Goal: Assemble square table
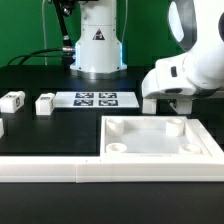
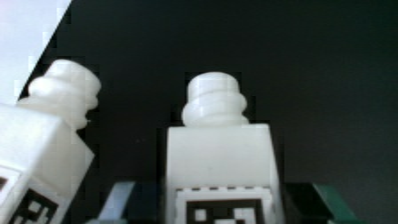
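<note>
Nothing legible here, no words or numbers. There's a triangle sign (image 1: 98, 37) on the robot base (image 1: 97, 58), black-and-white coded tags (image 1: 96, 99) on the marker board (image 1: 65, 99), another on this leg (image 2: 222, 150).

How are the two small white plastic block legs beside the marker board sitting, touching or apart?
Apart. The exterior view shows a strip of bare black table between the nearer leg and the farther leg.

Exterior low, facing arm base (image 1: 97, 45), wrist close on leg (image 2: 217, 150)
</note>
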{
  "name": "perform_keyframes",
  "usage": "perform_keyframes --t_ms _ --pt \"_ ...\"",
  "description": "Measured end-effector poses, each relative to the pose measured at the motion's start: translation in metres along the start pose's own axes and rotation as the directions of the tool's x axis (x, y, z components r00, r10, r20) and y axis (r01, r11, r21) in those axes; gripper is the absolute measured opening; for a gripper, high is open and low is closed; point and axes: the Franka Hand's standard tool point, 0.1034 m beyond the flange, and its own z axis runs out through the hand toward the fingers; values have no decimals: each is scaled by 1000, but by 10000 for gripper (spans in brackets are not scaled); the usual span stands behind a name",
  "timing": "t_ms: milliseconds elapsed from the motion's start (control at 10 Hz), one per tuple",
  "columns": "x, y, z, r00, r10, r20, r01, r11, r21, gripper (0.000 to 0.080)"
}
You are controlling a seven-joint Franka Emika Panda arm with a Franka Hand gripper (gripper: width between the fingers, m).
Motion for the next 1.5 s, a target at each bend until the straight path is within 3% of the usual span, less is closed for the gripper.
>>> perform_keyframes --t_ms 200,600,700,1000,1100,1500 --pt "0 1 -2 1000 0 -2 0 1000 2 287" --pt "-29 25 -86 999 -28 -41 29 999 36 287" --pt "-33 26 -89 999 -21 -35 22 999 36 287" --pt "-27 25 -88 998 -21 -67 24 999 40 287" --pt "-18 24 -96 986 -22 -165 31 998 48 287" --pt "-5 43 -160 906 -36 -421 74 995 74 287"
